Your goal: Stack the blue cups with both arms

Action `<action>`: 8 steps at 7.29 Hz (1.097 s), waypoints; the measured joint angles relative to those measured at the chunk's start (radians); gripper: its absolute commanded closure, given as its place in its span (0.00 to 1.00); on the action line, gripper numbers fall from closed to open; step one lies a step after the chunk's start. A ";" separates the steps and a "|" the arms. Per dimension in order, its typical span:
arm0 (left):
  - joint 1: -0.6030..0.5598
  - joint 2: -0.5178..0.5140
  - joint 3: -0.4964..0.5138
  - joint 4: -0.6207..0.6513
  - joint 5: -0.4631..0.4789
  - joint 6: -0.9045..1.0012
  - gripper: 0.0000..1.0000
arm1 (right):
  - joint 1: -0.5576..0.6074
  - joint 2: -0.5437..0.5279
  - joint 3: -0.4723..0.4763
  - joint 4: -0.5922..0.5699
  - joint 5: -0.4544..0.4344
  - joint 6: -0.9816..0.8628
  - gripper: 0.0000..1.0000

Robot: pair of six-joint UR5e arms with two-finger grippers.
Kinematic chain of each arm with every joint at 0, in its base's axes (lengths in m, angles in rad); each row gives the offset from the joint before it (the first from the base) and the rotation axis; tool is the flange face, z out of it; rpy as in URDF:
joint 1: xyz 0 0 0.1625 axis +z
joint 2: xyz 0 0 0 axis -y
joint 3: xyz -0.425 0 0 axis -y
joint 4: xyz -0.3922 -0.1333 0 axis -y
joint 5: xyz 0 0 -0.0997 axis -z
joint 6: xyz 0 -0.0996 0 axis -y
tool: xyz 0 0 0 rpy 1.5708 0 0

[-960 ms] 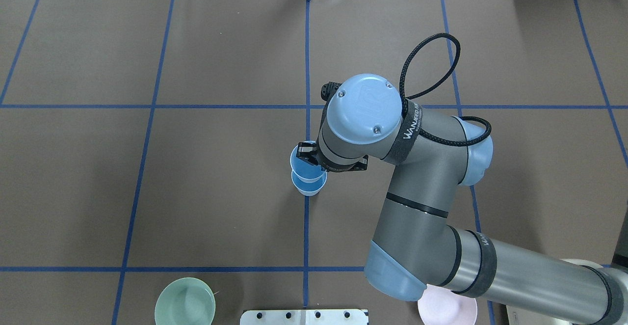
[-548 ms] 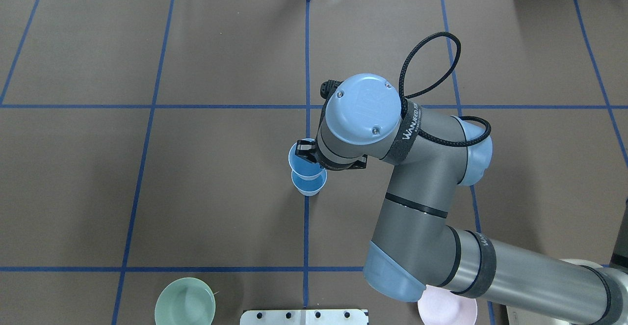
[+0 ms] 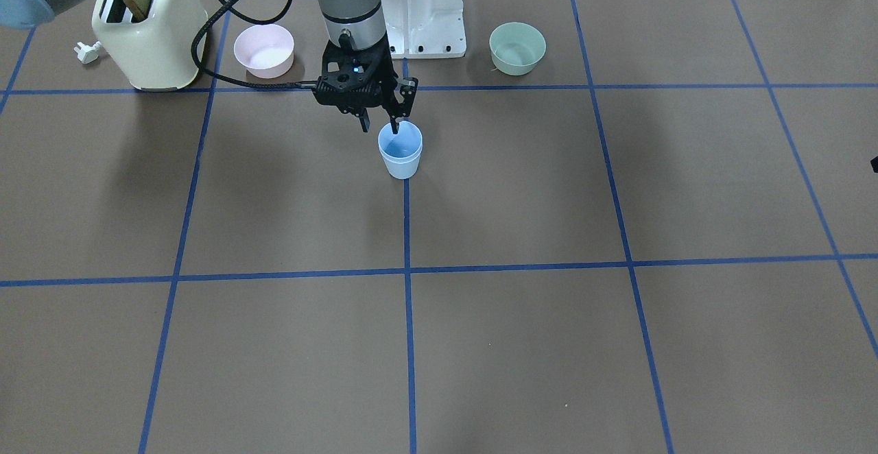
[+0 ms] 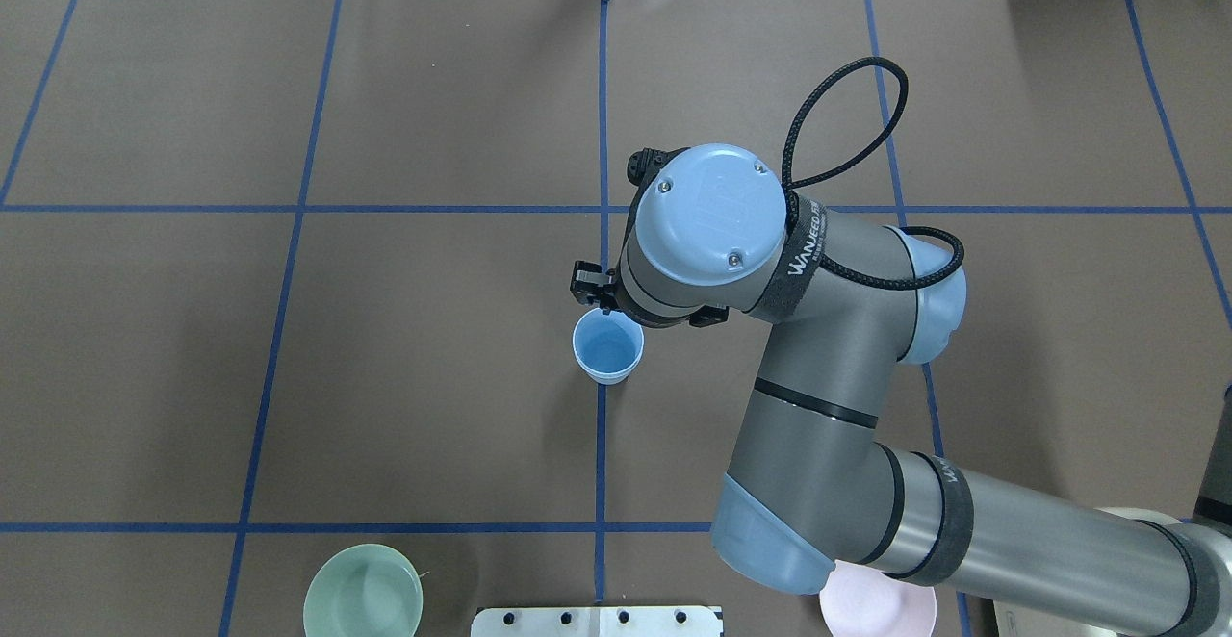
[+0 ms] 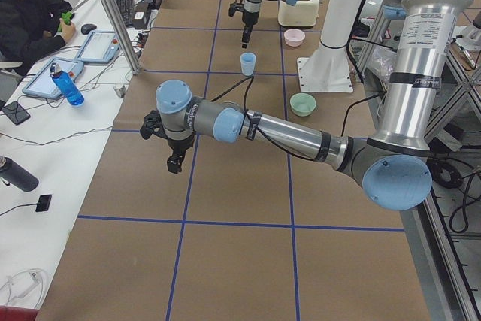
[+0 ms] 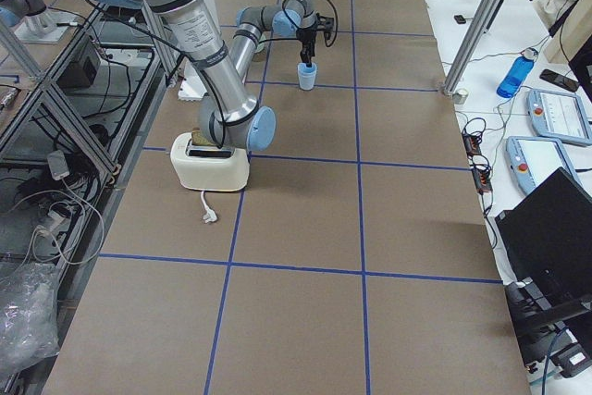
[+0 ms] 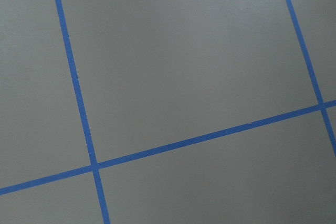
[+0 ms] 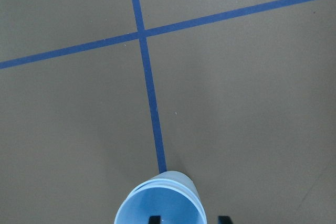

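Note:
The two blue cups stand nested as one stack on the centre blue line, also in the overhead view. The right wrist view shows two rims, one inside the other. My right gripper is open just above the stack's rim on the robot's side, touching nothing; its fingertips show at the bottom edge of the wrist view. My left gripper hangs over bare table far from the cups. It shows only in the left side view, so I cannot tell its state.
A mint-green bowl and a pink bowl sit near the white base mount. A cream toaster stands beside the pink bowl. An operator sits at the side table.
The upper cup, held at its rim over the lower one, now sits nested inside it. My right gripper has opened and moved slightly up and away from the cups.

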 measured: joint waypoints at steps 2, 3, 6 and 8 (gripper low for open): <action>0.000 0.001 0.000 0.000 0.000 0.001 0.02 | 0.068 -0.011 0.043 -0.012 0.040 -0.029 0.00; 0.000 0.002 0.000 0.000 0.000 0.002 0.02 | 0.165 -0.037 0.055 -0.019 0.115 -0.113 0.00; -0.005 0.009 0.004 -0.014 0.000 0.016 0.02 | 0.527 -0.200 0.059 -0.020 0.362 -0.574 0.00; -0.023 0.011 0.015 -0.015 0.000 0.038 0.02 | 0.720 -0.315 -0.009 -0.012 0.420 -0.902 0.00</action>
